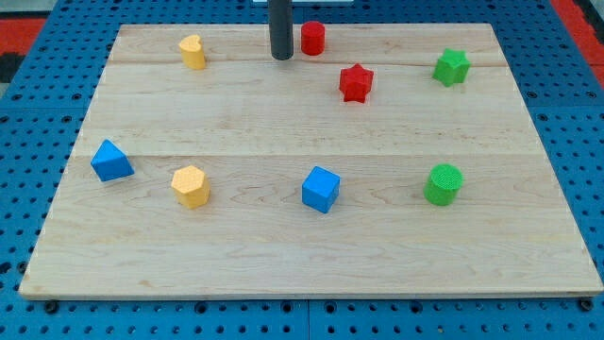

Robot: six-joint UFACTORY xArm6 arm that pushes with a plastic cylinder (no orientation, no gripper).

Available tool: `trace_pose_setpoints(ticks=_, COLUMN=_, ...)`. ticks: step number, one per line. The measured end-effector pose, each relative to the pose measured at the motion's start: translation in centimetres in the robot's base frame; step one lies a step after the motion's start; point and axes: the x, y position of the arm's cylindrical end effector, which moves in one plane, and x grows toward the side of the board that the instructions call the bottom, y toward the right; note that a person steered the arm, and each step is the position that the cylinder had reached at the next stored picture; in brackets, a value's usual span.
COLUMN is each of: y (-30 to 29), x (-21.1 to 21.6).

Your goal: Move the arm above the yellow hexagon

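Note:
The yellow hexagon [191, 185] lies on the wooden board [311, 255] at the lower left. My tip [281, 58] is the end of a dark rod near the view's top centre. It stands far up and to the right of the yellow hexagon, just left of the red cylinder [312, 38], with a small gap between them. A second yellow block [192, 51], its shape unclear, lies at the top left, left of my tip.
A red star [356, 82] lies right and below my tip. A green star [451, 67] is at the top right, a green cylinder [443, 183] at the lower right. A blue cube [320, 189] sits low centre, a blue block [111, 161] at the left edge.

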Motion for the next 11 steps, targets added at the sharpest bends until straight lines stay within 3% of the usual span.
trace_pose_setpoints(ticks=2, y=5.9, x=9.9)
trace_pose_setpoints(ticks=4, y=22.1, x=9.1)
trace_pose_setpoints(ticks=5, y=26.1, x=10.4)
trace_pose_setpoints(ticks=7, y=13.8, x=19.6)
trace_pose_setpoints(ticks=8, y=4.8, x=20.0)
trace_pose_setpoints(ticks=9, y=-4.4, x=15.4)
trace_pose_setpoints(ticks=10, y=-15.8, x=15.2)
trace_pose_setpoints(ticks=11, y=-21.4, x=14.3)
